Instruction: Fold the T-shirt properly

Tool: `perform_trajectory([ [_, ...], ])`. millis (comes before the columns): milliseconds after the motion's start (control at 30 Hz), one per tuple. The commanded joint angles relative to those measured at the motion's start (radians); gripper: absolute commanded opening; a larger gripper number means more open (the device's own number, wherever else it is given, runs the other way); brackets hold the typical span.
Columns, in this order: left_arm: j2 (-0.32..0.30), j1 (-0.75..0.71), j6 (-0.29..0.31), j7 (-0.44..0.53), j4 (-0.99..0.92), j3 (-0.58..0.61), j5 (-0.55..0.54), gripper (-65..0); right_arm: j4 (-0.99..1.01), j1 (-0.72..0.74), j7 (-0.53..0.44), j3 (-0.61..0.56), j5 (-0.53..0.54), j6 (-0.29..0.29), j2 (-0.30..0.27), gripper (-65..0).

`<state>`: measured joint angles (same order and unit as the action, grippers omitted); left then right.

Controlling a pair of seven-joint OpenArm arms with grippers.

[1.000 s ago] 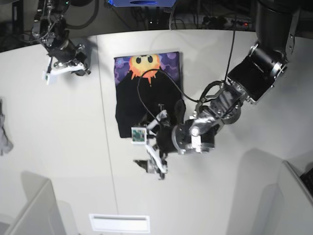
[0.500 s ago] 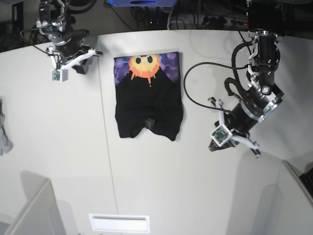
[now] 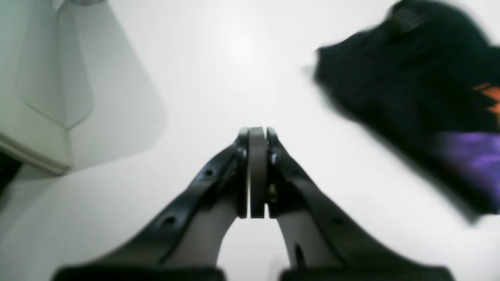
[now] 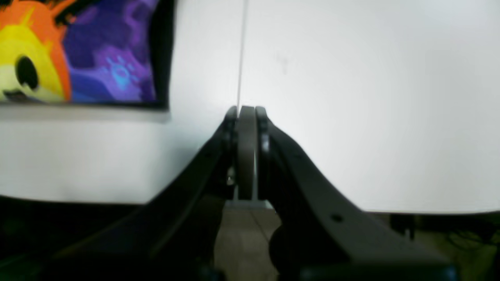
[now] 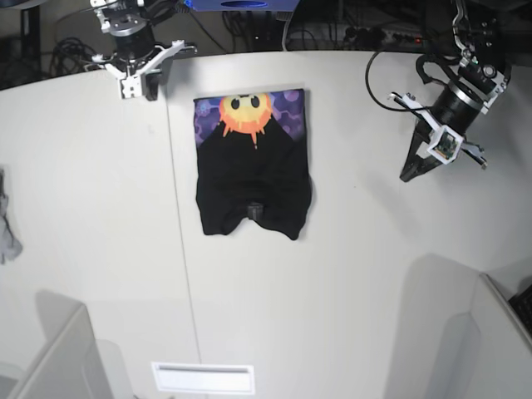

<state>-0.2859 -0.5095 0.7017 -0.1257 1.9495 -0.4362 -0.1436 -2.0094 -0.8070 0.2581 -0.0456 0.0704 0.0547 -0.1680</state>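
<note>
While you read the three views together, note these entries:

Garment: your large black short-sleeved cloth T-shirt [image 5: 253, 162] lies folded into a rough rectangle on the white table [image 5: 332, 283], toward the far middle of it in the base view, with the orange-yellow sun face print on purple [image 5: 246, 111] at its far edge and plain black cloth nearer you.

Garment edges: the near hem is uneven and rounded at both corners, and a small dark lump sits at its centre.

Left pincer: your left gripper [image 3: 256, 173] has its two dark fingers pressed together with nothing between them; it sits above bare table.

Right pincer: your right gripper [image 4: 246, 152] is likewise closed on itself and holds nothing.

Base view only: you see both arms well apart from the shirt, the left gripper [image 5: 413, 169] off to the shirt's right side and the right gripper [image 5: 137, 83] near the far table edge just beyond the shirt's far left corner. A small grey cloth [image 5: 7, 229] lies at the left border, and a white slotted panel [image 5: 204, 378] at the near edge.

Left wrist view only: the shirt [image 3: 410, 97] appears as a blurred black heap at upper right, with slivers of orange and purple; a pale raised partition [image 3: 35, 78] stands at left.

Right wrist view only: the print [image 4: 78, 50] is close and sharp enough to show one dark eye on the yellow face and a pale blue paw-like mark on the purple. A thin seam in the table [image 4: 241, 54] runs away from the fingertips.

Writing: no brand, label or text is legible in any view.
</note>
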Motion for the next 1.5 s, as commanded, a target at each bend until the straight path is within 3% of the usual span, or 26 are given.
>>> perform_trajectory([
  [0, -0.006, -0.025, -0.004, 0.056, 0.014, -0.026, -0.015, -65.0, -0.018, -0.016, -0.024, 0.005, -0.002, 0.0, -0.003, -65.0],
  [133, 0.027, -0.091, -0.004, 0.117, -0.009, -0.079, -0.015, -65.0, -0.018, -0.051, -0.024, 0.008, -0.002, 0.0, -0.005, -65.0],
  [300, 0.06, -0.117, -0.004, 0.117, -0.1, -0.132, -0.015, -65.0, -0.02, -0.113, -0.024, 0.0, -0.002, -0.002, -0.005, -65.0],
  [667, 0.063, -0.308, -0.004, 0.151, -0.12, -0.148, -0.023, -65.0, -0.02, -0.277, -0.018, 0.003, -0.002, -0.002, -0.006, -65.0],
  [900, 0.073, -0.469, -0.004, 0.209, -0.123, -0.141, -0.015, -65.0, -0.015, -0.352, 0.013, -0.001, -0.001, -0.002, -0.048, -65.0],
  [1133, 0.109, -0.561, -0.004, 0.214, -0.17, -0.118, -0.015, -65.0, 0.016, -0.311, 0.201, -0.052, -0.001, -0.002, -0.057, -65.0],
  [1333, 0.109, -0.582, -0.004, 0.215, -0.322, -0.054, -0.014, -65.0, 0.115, -0.243, 0.221, -0.184, -0.001, -0.002, -0.118, -65.0],
  [1467, 0.109, -0.529, -0.004, 0.215, -0.48, -0.048, -0.014, -65.0, 0.247, -0.174, 0.221, -0.267, -0.001, -0.002, -0.126, -65.0],
])
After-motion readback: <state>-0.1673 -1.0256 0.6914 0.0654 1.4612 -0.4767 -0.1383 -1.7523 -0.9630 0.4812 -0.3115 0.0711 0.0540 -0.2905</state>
